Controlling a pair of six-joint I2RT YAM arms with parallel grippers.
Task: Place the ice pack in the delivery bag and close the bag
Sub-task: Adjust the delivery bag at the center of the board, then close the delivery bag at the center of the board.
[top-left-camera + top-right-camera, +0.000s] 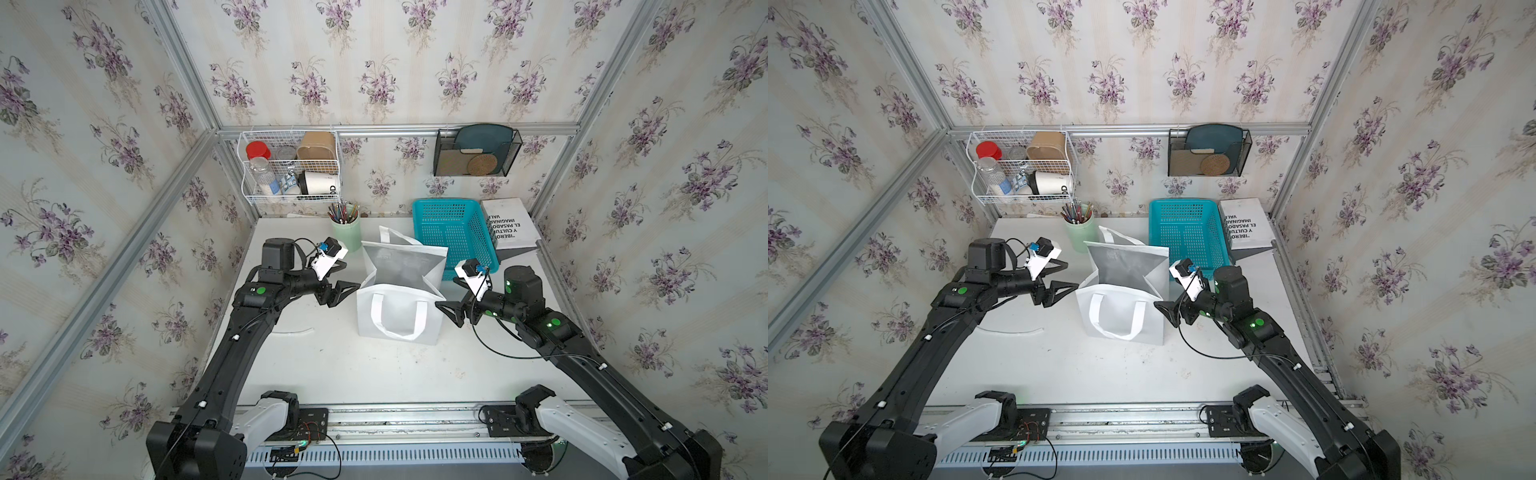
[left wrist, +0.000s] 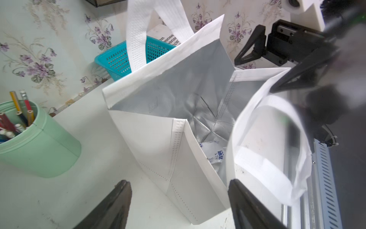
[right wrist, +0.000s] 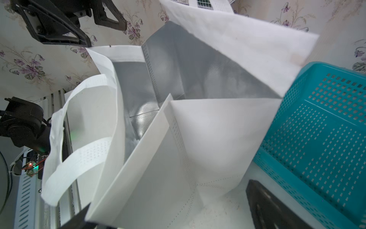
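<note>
The white delivery bag [image 1: 398, 312] [image 1: 1121, 311] stands open mid-table, its silver foil lining showing in both top views. In the left wrist view the ice pack [image 2: 213, 153], a white pouch with blue print, lies at the bottom of the bag [image 2: 150, 136]. My left gripper [image 1: 351, 274] [image 1: 1071, 274] [image 2: 178, 183] hovers open beside the bag's left rim, holding nothing. By the bag's right rim my right gripper [image 1: 445, 293] [image 1: 1163, 294] [image 3: 168, 198] is wide open and empty. The ice pack is hidden in both top views.
A turquoise basket [image 1: 453, 237] sits just behind and right of the bag, with a white book [image 1: 509, 224] beside it. A mint cup of pencils [image 1: 345, 232] stands behind the left gripper. A wire rack [image 1: 291, 166] and a black holder [image 1: 476, 151] hang on the back wall.
</note>
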